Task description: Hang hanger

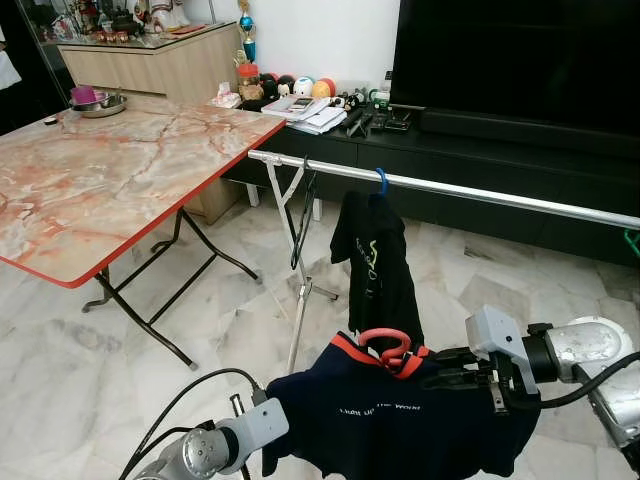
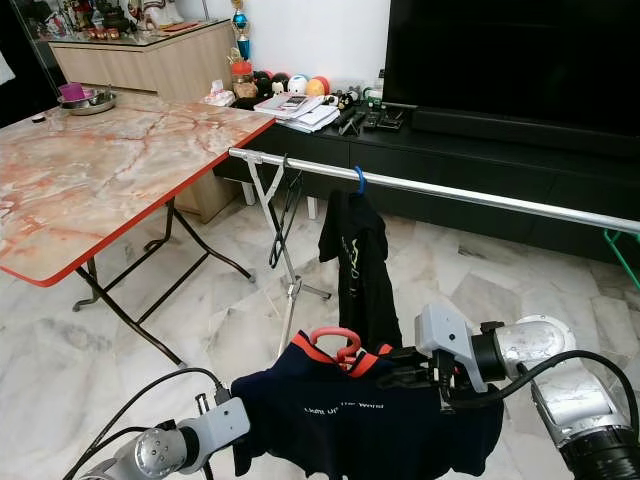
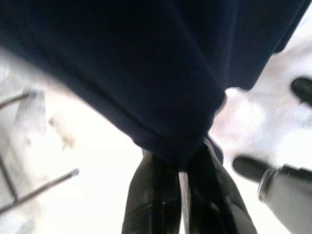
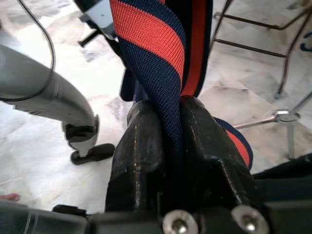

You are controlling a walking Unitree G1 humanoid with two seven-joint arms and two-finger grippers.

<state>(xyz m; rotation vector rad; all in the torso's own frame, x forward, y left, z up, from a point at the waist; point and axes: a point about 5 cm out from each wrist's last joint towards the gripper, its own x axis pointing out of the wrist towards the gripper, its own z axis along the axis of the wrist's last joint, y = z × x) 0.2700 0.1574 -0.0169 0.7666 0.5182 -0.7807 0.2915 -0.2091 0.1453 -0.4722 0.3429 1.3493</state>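
Observation:
A navy shirt on a red hanger, whose hook sticks up from the collar, hangs low in front of me between both arms. My right gripper is shut on the shirt's navy-and-red striped collar, right beside the hook. At the shirt's left edge, my left gripper is shut on the dark fabric. The silver clothes rail runs across behind and above the shirt. A black shirt hangs on the rail from a blue hook.
A marble-top folding table with a red edge stands to the left. The rail's stand is at its left end. A dark TV console with clutter and a large TV lie behind. A green hanger shows at far right.

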